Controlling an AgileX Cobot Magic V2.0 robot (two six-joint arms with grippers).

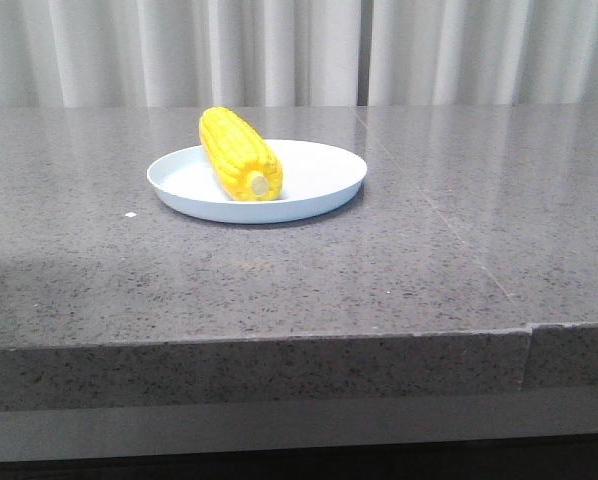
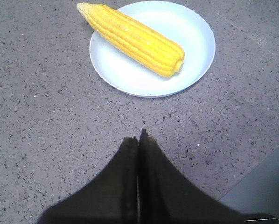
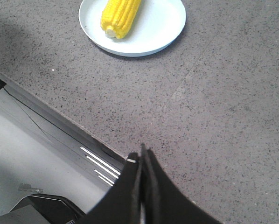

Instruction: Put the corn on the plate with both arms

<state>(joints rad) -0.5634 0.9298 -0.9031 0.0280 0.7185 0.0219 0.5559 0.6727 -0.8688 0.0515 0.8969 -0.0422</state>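
The yellow corn (image 1: 239,155) lies on the pale blue-white plate (image 1: 319,175), its pale stem end toward the camera. In the left wrist view the corn (image 2: 135,38) lies across the plate (image 2: 195,42), its pointed tip past the rim. In the right wrist view the corn (image 3: 121,16) rests on the plate (image 3: 160,23). My left gripper (image 2: 138,137) is shut and empty, well back from the plate. My right gripper (image 3: 142,156) is shut and empty, over the table's front edge. Neither gripper shows in the front view.
The grey speckled table (image 1: 429,260) has a seam running back from a notch in its front edge (image 1: 529,328). White curtains (image 1: 279,50) hang behind it. The right wrist view shows the table edge and the robot base below (image 3: 37,140).
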